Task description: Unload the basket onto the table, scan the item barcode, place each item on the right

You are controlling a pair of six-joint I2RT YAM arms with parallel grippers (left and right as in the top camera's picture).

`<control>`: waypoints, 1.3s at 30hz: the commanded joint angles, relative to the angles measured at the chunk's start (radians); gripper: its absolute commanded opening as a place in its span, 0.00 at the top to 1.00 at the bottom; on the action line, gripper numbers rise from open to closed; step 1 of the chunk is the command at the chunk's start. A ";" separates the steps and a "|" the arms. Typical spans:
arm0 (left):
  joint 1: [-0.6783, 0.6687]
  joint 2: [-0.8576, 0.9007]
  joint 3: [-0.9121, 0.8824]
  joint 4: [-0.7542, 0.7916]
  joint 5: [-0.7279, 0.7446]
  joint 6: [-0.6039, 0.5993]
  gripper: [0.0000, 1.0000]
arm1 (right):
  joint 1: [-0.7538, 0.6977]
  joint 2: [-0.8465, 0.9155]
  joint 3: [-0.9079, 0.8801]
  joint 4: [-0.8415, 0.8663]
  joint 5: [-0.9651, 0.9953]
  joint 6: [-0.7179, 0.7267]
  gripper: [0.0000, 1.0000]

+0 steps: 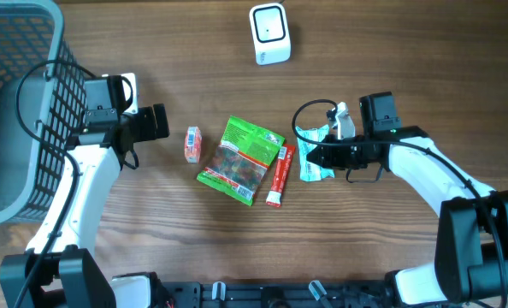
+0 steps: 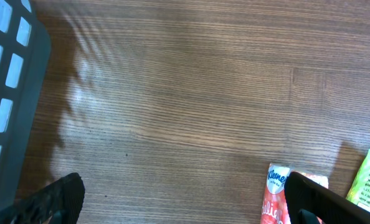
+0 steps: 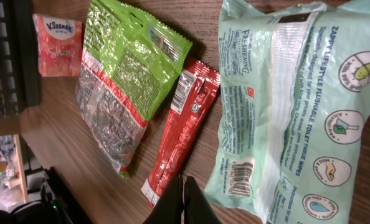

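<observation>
The wipes pack (image 3: 284, 112) is judged light, soft and slippery, best taken by a sealed end; the right claw (image 3: 182, 198) is seen closed on nothing beside it, the left claw (image 2: 185, 196) open.

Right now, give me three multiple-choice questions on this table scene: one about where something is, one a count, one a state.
1. Where is the white scanner?
A) alone, beyond the row of packets
B) inside the basket
C) held by an arm

2. How many packets lie between the two arms?
A) two
B) four
C) six

3. How do the left fingers stand?
A) shut tight on a packet
B) spread wide, holding nothing
C) shut on nothing

Answers:
1 A: the overhead view shows it by itself, past the packets.
2 B: there are a Kleenex pack, a green snack bag, a red stick packet and a mint wipes pack.
3 B: the left wrist view shows bare wood between the two fingers.
</observation>
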 commanded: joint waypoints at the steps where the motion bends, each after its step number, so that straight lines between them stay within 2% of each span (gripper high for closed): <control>1: 0.005 -0.014 0.015 0.003 -0.006 0.005 0.00 | -0.001 0.007 -0.061 0.052 0.013 -0.031 0.96; 9: 0.005 -0.014 0.015 0.003 -0.006 0.005 0.00 | -0.001 0.119 -0.200 0.309 0.011 0.003 0.96; 13: 0.005 -0.014 0.015 0.003 -0.006 0.005 0.00 | -0.002 0.158 -0.201 0.322 0.022 0.023 0.96; 19: 0.005 -0.014 0.015 0.003 -0.006 0.005 0.00 | -0.002 0.158 -0.201 0.274 0.074 0.023 0.59; 21: 0.005 -0.014 0.015 0.003 -0.006 0.005 0.00 | -0.002 0.158 -0.201 0.273 0.080 0.023 0.56; 22: 0.005 -0.014 0.015 0.003 -0.006 0.005 0.00 | -0.002 0.158 -0.201 0.273 0.093 0.023 0.44; 23: 0.005 -0.014 0.015 0.003 -0.006 0.005 0.00 | -0.002 0.158 -0.201 0.268 0.107 0.025 0.26; 26: 0.005 -0.014 0.015 0.003 -0.006 0.005 0.00 | -0.002 0.154 -0.180 0.264 -0.006 0.021 0.16; 30: 0.005 -0.014 0.015 0.003 -0.006 0.005 0.00 | -0.002 0.117 -0.097 0.238 -0.249 -0.030 0.18; 31: 0.005 -0.014 0.015 0.003 -0.006 0.005 0.00 | -0.002 0.100 -0.074 0.224 -0.281 -0.028 0.25; 32: 0.005 -0.014 0.015 0.003 -0.006 0.005 0.00 | -0.002 0.090 -0.067 0.217 -0.279 -0.027 0.40; 33: 0.005 -0.014 0.015 0.003 -0.006 0.005 0.00 | -0.002 0.080 -0.066 0.217 -0.268 -0.027 0.65; 34: 0.005 -0.014 0.015 0.003 -0.006 0.005 0.00 | -0.002 0.081 -0.068 0.216 -0.244 -0.028 0.83; 35: 0.005 -0.014 0.015 0.003 -0.006 0.005 0.00 | -0.002 0.082 -0.072 0.214 -0.205 -0.028 0.96; 39: 0.005 -0.014 0.015 0.003 -0.006 0.005 0.00 | -0.002 0.085 -0.109 0.239 -0.100 -0.030 0.96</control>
